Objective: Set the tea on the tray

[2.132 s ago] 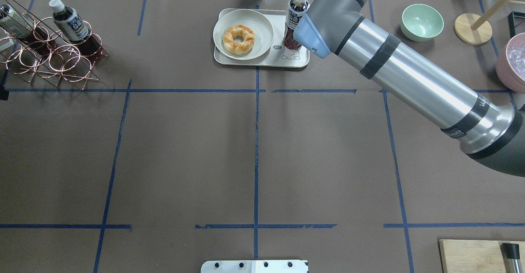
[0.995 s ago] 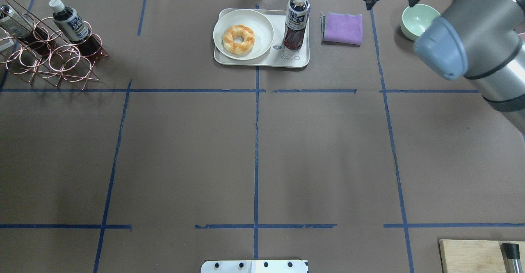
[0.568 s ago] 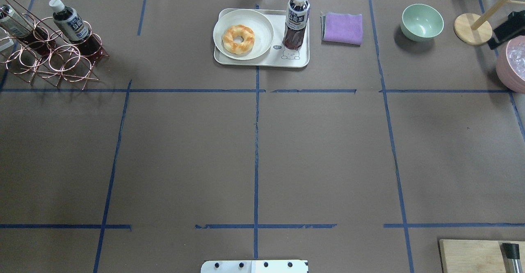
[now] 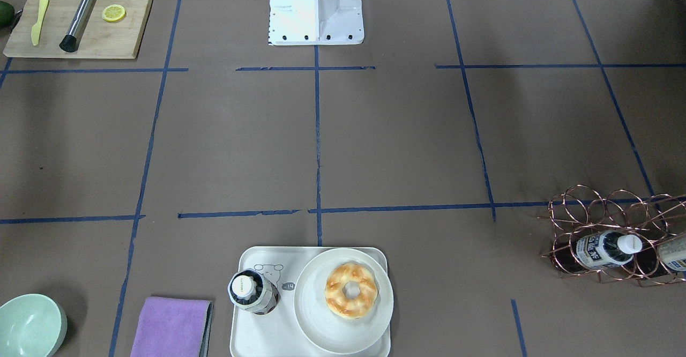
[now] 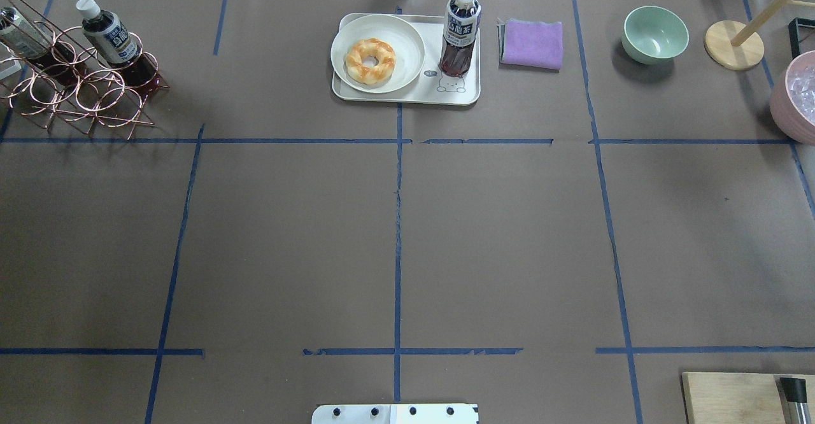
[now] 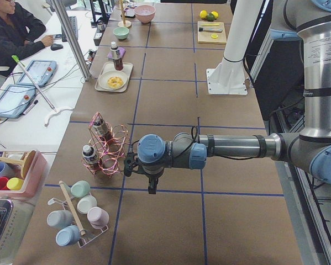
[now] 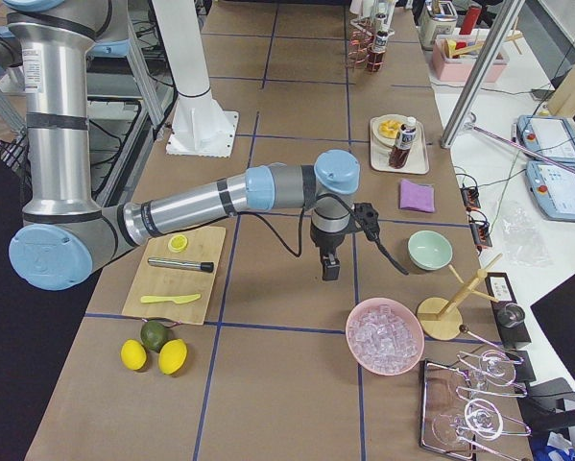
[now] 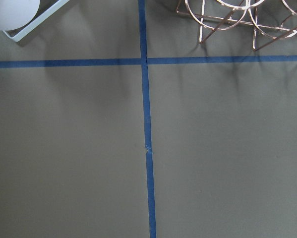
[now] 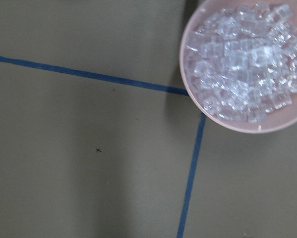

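**Tea upright on the tray, both arms well away**

In the overhead view the tea [image 5: 460, 35] stands on its base at the right end of the tray [image 5: 407, 96], upper centre of the frame. It sits just beside the round plate [image 5: 411, 48] that holds the doughnut [image 5: 370, 61]. The plate fills most of the tray, so this narrow strip by the bear drawing is the only free spot. Nothing touches the bottle, so the placing looks done.

The purple cloth [image 5: 532, 44] lies off the tray to its right. Another bottle [image 5: 108, 35] leans in the copper rack [image 5: 83, 102] at upper left.

Neither arm is near the tray, likely to avoid knocking the bottle. The left gripper [image 6: 152, 189] hangs well above bare table beside the rack. The right gripper [image 7: 331, 273] hangs near the bowl of ice [image 9: 242, 64]. Both show only in the 2 side views, fully open and holding nothing.
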`<action>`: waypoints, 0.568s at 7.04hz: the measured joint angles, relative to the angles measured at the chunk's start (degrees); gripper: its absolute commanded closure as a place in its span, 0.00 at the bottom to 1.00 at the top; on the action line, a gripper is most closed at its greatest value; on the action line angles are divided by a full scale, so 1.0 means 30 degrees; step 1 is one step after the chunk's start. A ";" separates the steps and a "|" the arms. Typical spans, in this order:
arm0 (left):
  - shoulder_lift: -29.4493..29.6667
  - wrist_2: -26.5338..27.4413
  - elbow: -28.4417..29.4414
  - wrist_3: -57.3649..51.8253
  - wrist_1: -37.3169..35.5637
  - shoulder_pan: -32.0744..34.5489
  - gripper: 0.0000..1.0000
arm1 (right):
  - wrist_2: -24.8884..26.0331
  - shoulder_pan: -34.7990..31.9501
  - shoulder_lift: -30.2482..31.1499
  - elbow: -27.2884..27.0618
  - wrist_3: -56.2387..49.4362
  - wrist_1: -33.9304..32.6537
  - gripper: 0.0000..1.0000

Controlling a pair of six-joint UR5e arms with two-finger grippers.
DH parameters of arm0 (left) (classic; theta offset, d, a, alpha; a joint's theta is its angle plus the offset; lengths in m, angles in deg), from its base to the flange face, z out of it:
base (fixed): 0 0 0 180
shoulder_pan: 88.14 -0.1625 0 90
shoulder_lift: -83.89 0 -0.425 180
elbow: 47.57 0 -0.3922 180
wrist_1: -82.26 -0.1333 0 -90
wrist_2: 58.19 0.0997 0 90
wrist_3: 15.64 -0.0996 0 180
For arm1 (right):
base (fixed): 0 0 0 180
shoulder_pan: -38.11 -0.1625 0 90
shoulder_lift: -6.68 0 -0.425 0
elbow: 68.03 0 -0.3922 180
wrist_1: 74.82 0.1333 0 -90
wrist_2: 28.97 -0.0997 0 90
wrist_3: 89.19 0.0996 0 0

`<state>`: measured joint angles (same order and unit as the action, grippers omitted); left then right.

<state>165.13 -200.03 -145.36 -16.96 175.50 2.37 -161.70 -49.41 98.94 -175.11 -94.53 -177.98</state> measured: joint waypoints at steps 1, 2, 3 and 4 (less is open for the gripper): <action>0.0002 0.0013 0.0000 -0.0001 0.0009 0.0003 0.00 | -0.0505 -0.0827 0.0582 0.1347 -0.0008 0.1046 0.00; 0.0045 0.0026 0.0001 -0.0001 0.0015 0.0001 0.00 | -0.1400 -0.1540 0.1147 0.2647 0.0036 0.2694 0.00; 0.0059 0.0047 0.0006 -0.0008 0.0017 -0.0011 0.00 | -0.2039 -0.1974 0.1473 0.3612 0.0079 0.3940 0.00; -0.0003 0.0075 0.0045 -0.0020 0.0020 -0.0020 0.00 | -0.2339 -0.2164 0.1692 0.4121 0.0107 0.4536 0.00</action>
<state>165.12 -199.80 -145.22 -17.02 175.56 2.31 -168.72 -55.90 104.02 -162.75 -94.21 -164.38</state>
